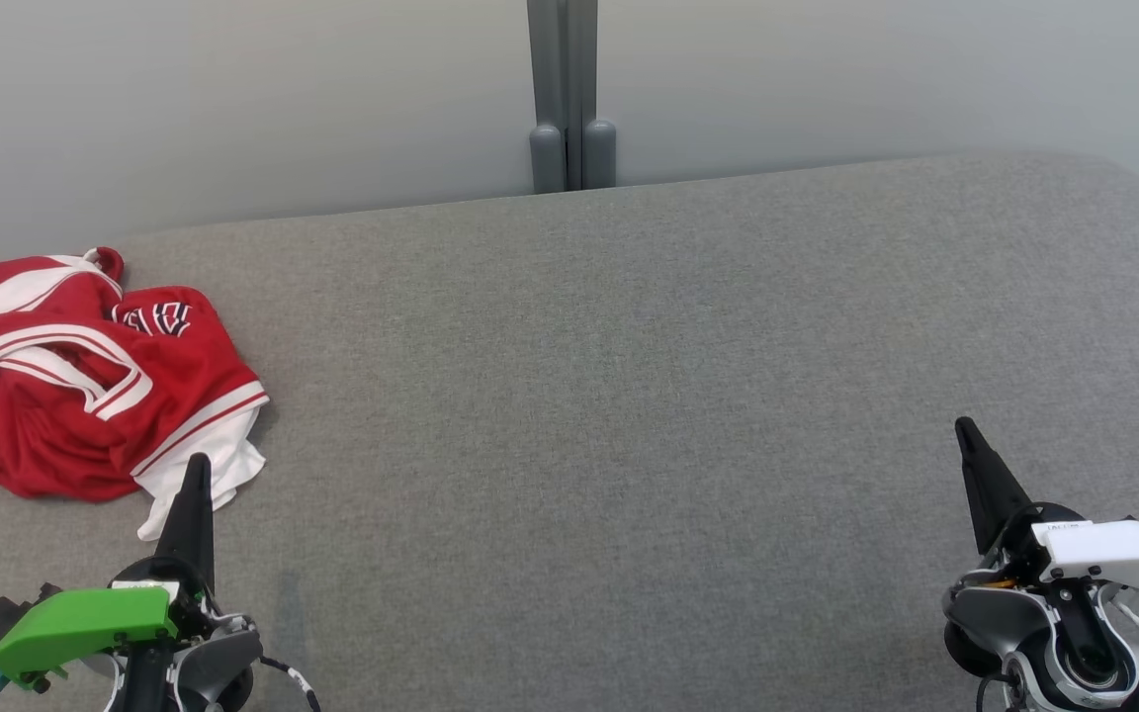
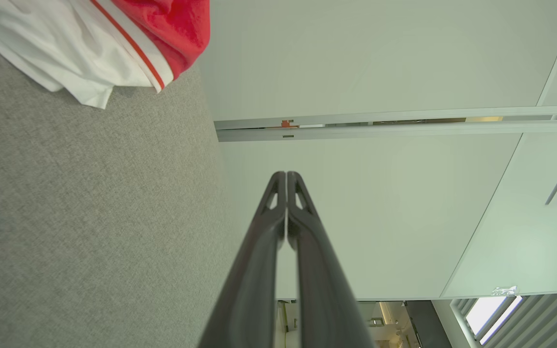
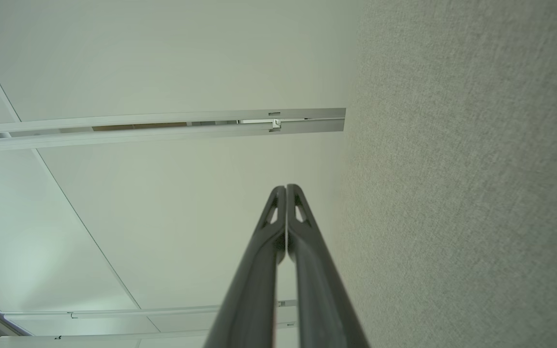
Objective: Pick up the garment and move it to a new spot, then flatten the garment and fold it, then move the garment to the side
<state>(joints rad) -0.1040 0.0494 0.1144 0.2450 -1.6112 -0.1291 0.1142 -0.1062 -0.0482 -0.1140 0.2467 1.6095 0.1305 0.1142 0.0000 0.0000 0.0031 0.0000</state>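
Observation:
A crumpled red garment (image 1: 75, 381) with white stripes and a white hem lies at the far left of the grey fabric surface (image 1: 629, 396). Its white hem and a red edge (image 2: 90, 43) fill the upper left corner of the left wrist view. My left gripper (image 1: 198, 461) rests at the lower left, its tip just below the garment's white hem, fingers pressed together with nothing between them (image 2: 286, 175). At the lower right my right gripper (image 1: 963, 425) is shut and empty too (image 3: 286, 187), far from the garment.
A pale wall panel (image 1: 233, 99) rises behind the surface, with a grey post (image 1: 563, 99) at its middle. The surface's far right corner (image 1: 1133, 188) is rounded. Wide bare grey fabric lies between the two grippers.

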